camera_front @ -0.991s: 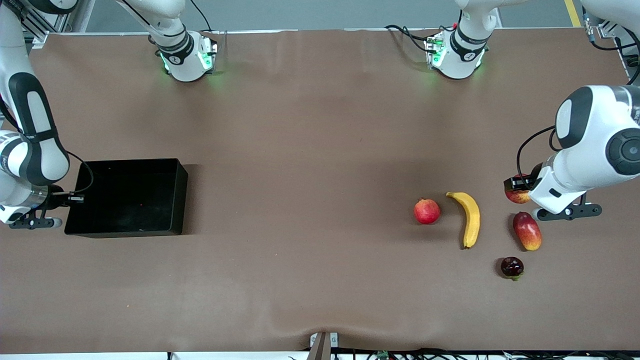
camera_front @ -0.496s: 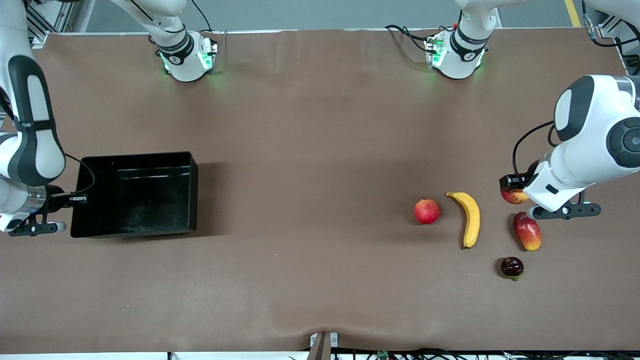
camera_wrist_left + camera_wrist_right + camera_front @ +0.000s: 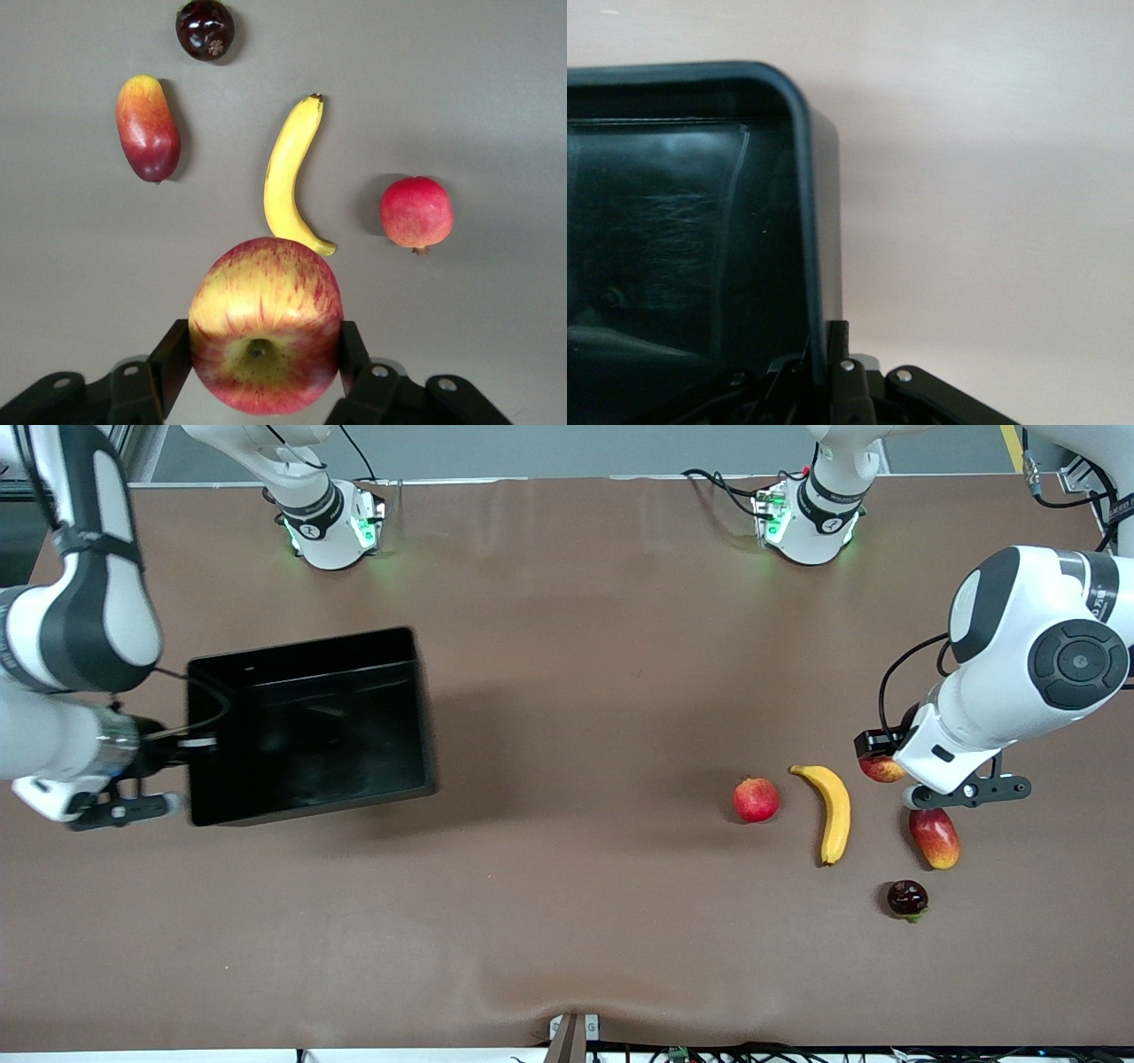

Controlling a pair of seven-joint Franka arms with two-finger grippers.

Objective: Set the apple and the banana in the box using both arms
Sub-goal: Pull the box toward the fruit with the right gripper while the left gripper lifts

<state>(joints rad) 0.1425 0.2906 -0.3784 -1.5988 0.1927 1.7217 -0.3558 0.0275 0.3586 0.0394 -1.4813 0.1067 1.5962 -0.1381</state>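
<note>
My left gripper (image 3: pixel 879 755) is shut on the apple (image 3: pixel 881 770), red with yellow streaks, and holds it in the air over the table beside the banana's upper end; in the left wrist view the apple (image 3: pixel 265 325) sits between the black fingers (image 3: pixel 171 359). The yellow banana (image 3: pixel 831 810) lies on the table, also in the left wrist view (image 3: pixel 290 174). My right gripper (image 3: pixel 190 742) is shut on the wall of the black box (image 3: pixel 310 724) and holds it lifted and tilted over the right arm's end of the table; the wall (image 3: pixel 806 221) runs between its fingers (image 3: pixel 837 341).
A pinkish-red round fruit (image 3: pixel 756 799) lies beside the banana toward the right arm's end. A red-yellow mango (image 3: pixel 934 837) and a dark round fruit (image 3: pixel 907 898) lie nearer the front camera than my left gripper. The brown table (image 3: pixel 567 691) stretches between box and fruits.
My right gripper has raised the box off the table and carried it toward the table's middle. My left gripper has lifted the apple and shifted toward the banana.
</note>
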